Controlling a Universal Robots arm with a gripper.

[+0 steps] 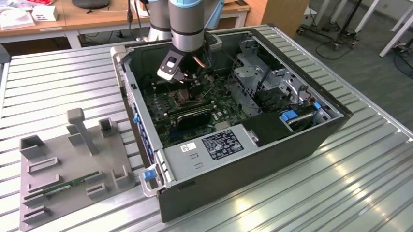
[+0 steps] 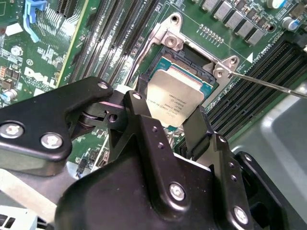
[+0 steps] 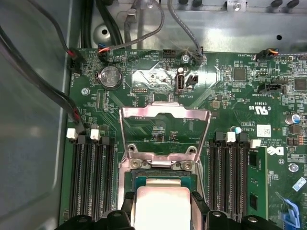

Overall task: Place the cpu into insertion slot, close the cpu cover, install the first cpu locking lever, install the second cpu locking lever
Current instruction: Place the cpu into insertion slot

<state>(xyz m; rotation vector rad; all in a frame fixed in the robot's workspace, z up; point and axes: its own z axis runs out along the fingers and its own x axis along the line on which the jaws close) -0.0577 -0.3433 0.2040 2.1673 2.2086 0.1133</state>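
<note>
**Tool (image 2: pixel 170 122) clamped on the cpu (image 2: pixel 175 93) over the insertion slot (image 2: pixel 189 53), inside the open computer case (image 1: pixel 258 169).**

I see the case lying open side up on a ribbed metal tabletop (image 1: pixel 335 183), with wooden desks (image 1: pixel 96 17) and a grey floor (image 1: pixel 361 53) behind it. A grey fixture plate (image 1: pixel 58 193) sits on the same tabletop, near the case toward the exterior view's left. The arm (image 1: pixel 188 24) reaches down into the case. In the second wrist view two black fingers (image 2: pixel 144 115) grip the cpu by opposite edges over the slot; I cannot tell whether it is seated. In the first wrist view the cpu cover (image 3: pixel 165 113) stands tipped open beyond the slot. Black memory slots (image 3: pixel 91 177) flank the slot, a thin metal rod (image 2: pixel 268 84) crosses one bank, and black cables (image 3: pixel 43 81) run beside the board.
</note>
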